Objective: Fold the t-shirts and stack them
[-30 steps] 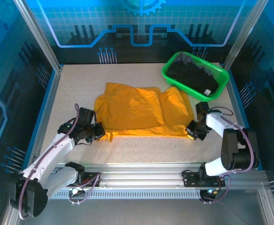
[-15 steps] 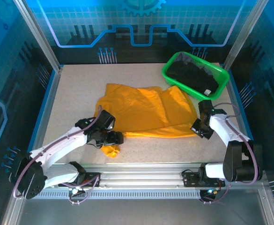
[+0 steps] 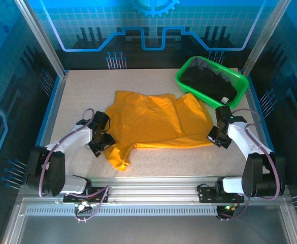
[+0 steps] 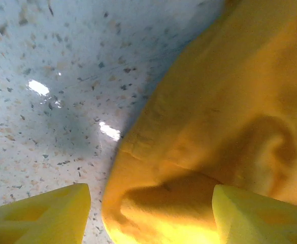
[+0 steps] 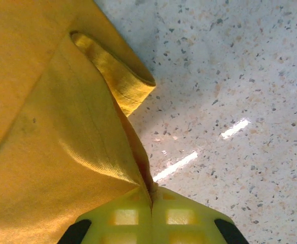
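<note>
at the orange t-shirt [image 3: 158, 122] edges, right hand [image 3: 212, 138] clamps the hem, left hand [image 3: 106, 140] fingers apart.

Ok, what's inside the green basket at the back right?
Black t-shirts heaped in the green basket, a small white tag near its front corner. How many, and the basket floor, are covered by the heap.

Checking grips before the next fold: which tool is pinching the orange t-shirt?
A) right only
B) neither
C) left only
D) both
A: the right tool is closed on the edge of the orange t-shirt, while the left tool has its fingers apart around the cloth.
</note>
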`<state>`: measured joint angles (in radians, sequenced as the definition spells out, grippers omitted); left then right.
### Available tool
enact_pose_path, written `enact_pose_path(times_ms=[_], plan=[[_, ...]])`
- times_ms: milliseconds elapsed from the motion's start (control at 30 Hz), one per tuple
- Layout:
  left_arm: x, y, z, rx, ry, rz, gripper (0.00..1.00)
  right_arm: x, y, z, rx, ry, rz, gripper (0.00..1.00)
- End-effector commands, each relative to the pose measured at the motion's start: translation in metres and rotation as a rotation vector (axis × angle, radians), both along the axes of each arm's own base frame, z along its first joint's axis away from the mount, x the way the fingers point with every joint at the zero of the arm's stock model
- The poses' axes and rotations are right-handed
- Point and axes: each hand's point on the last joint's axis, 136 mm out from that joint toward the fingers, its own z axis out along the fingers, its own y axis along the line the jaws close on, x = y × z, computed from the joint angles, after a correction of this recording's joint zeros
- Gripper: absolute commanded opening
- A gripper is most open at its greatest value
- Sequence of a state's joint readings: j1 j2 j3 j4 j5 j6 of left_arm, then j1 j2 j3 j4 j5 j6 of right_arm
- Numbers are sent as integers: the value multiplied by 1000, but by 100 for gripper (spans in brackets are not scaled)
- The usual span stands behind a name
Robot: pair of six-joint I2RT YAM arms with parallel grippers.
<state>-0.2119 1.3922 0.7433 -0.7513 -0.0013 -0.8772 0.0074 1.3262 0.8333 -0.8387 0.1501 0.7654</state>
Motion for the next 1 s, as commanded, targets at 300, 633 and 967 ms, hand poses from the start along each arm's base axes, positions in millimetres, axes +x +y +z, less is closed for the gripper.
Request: enact_pose_path(times_ms=[300, 633, 967], plan=[[54, 21, 20, 109, -111, 4, 0, 14, 12, 45, -11, -130, 79, 0], [125, 51, 71, 194, -228, -128, 0, 26, 18, 64, -1, -199, 128, 0], [151, 40, 55, 129, -200, -175, 57, 39, 15, 66, -26, -183, 150, 0]])
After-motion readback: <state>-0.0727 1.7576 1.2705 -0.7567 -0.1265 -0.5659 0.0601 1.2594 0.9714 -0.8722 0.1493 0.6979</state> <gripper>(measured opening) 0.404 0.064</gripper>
